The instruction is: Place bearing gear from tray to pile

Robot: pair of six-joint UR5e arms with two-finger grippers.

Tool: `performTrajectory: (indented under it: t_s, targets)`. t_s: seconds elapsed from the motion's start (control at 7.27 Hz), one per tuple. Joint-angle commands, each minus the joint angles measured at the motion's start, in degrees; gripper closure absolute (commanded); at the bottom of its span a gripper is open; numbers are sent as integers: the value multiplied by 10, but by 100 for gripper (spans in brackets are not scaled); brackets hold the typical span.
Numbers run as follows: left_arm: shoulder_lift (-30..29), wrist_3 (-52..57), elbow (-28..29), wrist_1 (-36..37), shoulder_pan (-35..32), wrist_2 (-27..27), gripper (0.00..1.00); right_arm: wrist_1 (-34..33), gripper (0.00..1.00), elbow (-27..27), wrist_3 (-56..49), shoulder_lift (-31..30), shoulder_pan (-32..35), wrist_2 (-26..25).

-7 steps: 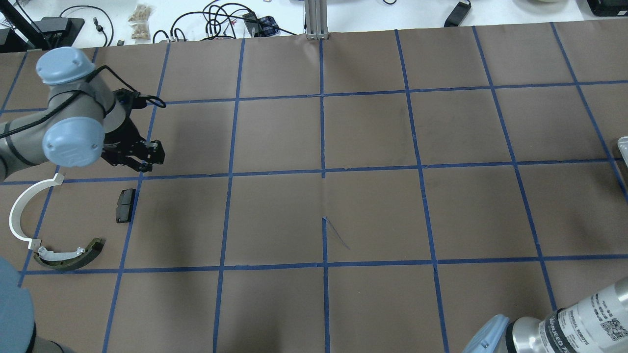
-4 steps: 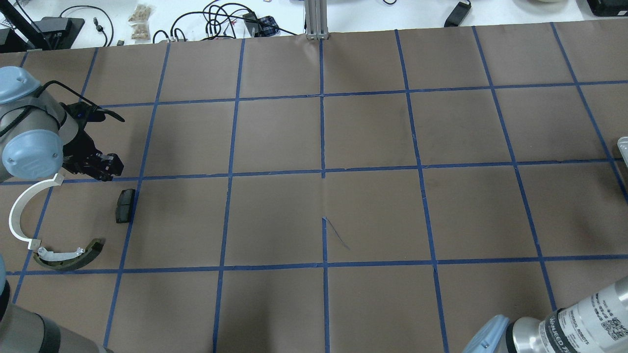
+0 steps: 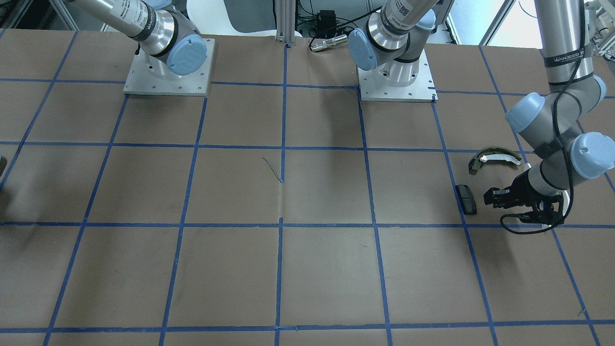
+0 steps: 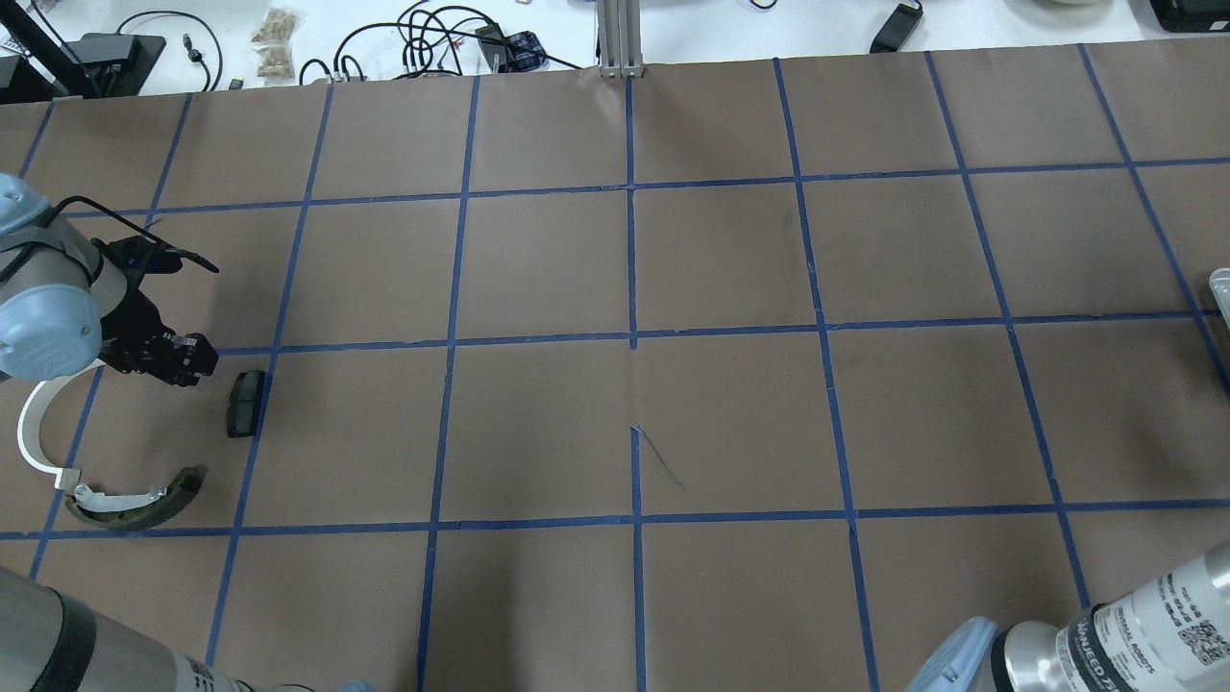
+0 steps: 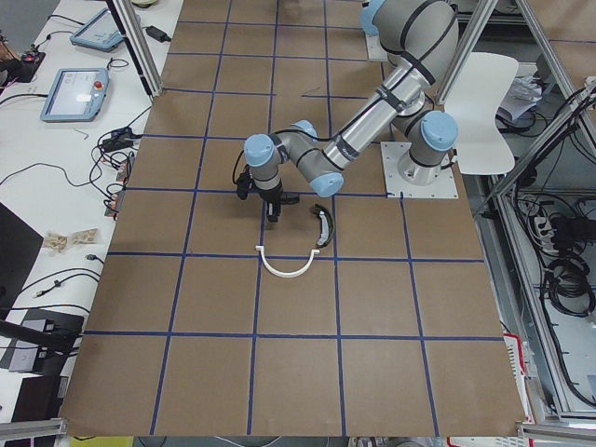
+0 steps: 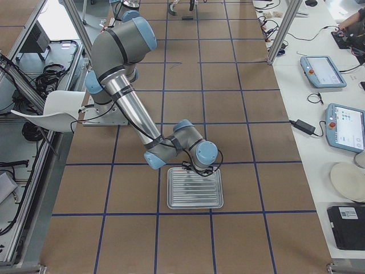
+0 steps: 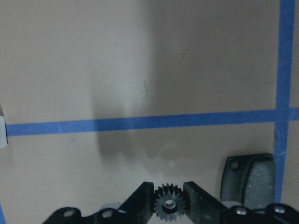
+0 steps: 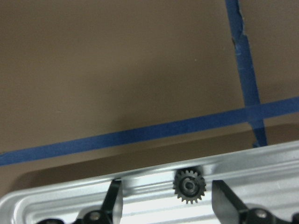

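My left gripper (image 4: 187, 359) is shut on a small dark bearing gear (image 7: 169, 205) and holds it just above the paper, just left of the flat black pad (image 4: 245, 402). The pile lies around it: the pad, a white half-ring strip (image 4: 32, 437) and an olive-and-white curved shoe (image 4: 135, 502). In the front-facing view the gripper (image 3: 492, 198) is beside the pad (image 3: 466, 198). My right gripper (image 8: 169, 200) is open over the ribbed silver tray (image 6: 194, 197), with a second dark gear (image 8: 189, 185) lying on the tray between its fingers.
The table is brown paper with a blue tape grid. The tray's corner (image 4: 1220, 286) shows at the overhead view's right edge. Cables and small devices (image 4: 423, 38) lie on the white bench beyond the far edge. An aluminium post (image 4: 620, 38) stands at the far middle.
My left gripper has moved left and toward the near side with the gear, ending beside the black pad. The pile parts have not moved.
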Motion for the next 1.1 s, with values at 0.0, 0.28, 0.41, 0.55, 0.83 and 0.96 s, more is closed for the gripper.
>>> performTrajectory:
  t_s: [0.0,0.28,0.41,0.55,0.83,0.96]
  targets:
    - [0,-1,1,1,1,0,0,2,80,-1,1,0,0,-10]
    - [35,-21,19,-46,-37,3,0,6,100,-2,0,-5,3,-60]
    - [58,-82,44,-106,-77,3,0,6,100,-3,0,-7,4,-59]
    - [83,-186,84,-196,-119,0,0,20,100,-6,0,-19,5,-60]
    - [125,-370,168,-339,-239,-6,0,71,100,-7,10,-65,10,-56]
    - [143,-447,203,-352,-309,-6,0,103,100,-3,55,-81,35,-55]
